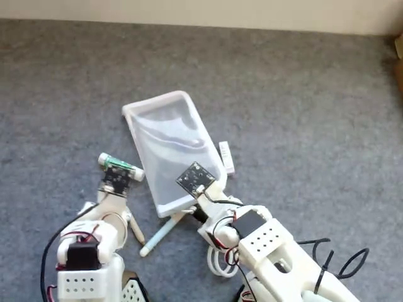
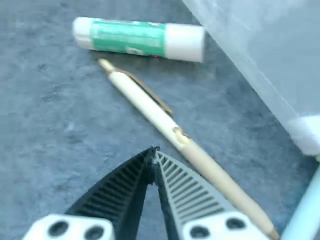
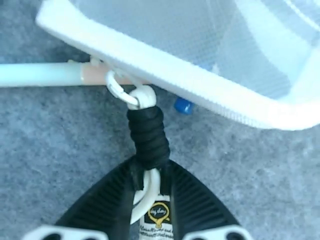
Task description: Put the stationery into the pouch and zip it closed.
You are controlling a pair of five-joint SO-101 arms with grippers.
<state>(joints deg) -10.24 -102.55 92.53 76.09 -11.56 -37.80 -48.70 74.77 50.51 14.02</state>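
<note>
The translucent white pouch (image 1: 173,148) lies flat in the middle of the grey carpet. Its zip pull (image 3: 148,135), a black-wrapped cord on a white ring, is clamped in my right gripper (image 3: 150,167) at the pouch's near edge (image 3: 175,70). A green and white glue stick (image 2: 137,39) lies just ahead of my left gripper (image 2: 152,152), which is shut and empty above the carpet. A cream pen (image 2: 170,127) lies slantwise beside that gripper. A pale blue pen (image 1: 162,233) rests at the pouch's near corner. A white eraser (image 1: 226,157) sits by the pouch's right side.
A small blue piece (image 3: 183,106) peeks out from under the pouch's edge. Cables (image 1: 334,258) trail on the carpet behind the right arm. A pale wall strip (image 1: 201,12) runs along the far side, with open carpet before it.
</note>
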